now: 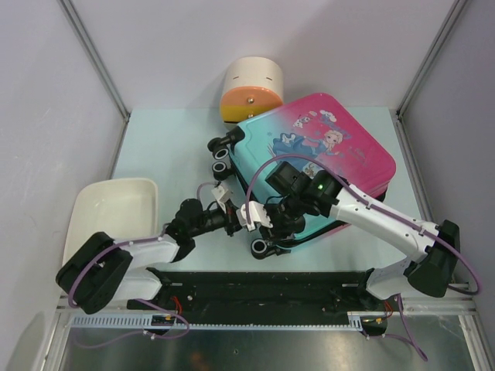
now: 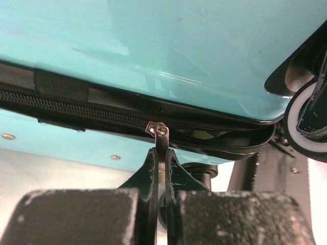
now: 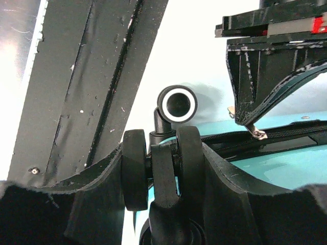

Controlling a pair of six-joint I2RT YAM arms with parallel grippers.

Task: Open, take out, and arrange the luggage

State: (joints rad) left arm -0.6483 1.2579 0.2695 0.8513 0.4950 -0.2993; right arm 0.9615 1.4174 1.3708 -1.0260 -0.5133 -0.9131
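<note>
The luggage (image 1: pixel 325 154), a teal-to-pink hard-shell suitcase with a cartoon print and black wheels, lies flat on the table, right of centre. Its teal shell (image 2: pixel 168 46) and black zipper line fill the left wrist view. My left gripper (image 1: pixel 244 216) is at the case's near-left edge, shut on the metal zipper pull (image 2: pixel 161 131). My right gripper (image 1: pixel 283 226) reaches over the case's near corner and is closed round a black twin wheel (image 3: pixel 161 171). The right wrist view also shows the left gripper (image 3: pixel 251 121) holding the pull (image 3: pixel 259 134). The zipper looks slightly parted near the corner.
A cream cylindrical box (image 1: pixel 252 86) with an orange front stands behind the case's far-left corner. A white tray (image 1: pixel 108 212) lies at the left. The black arm base rail (image 1: pixel 255 290) runs along the near edge. Grey walls enclose the table.
</note>
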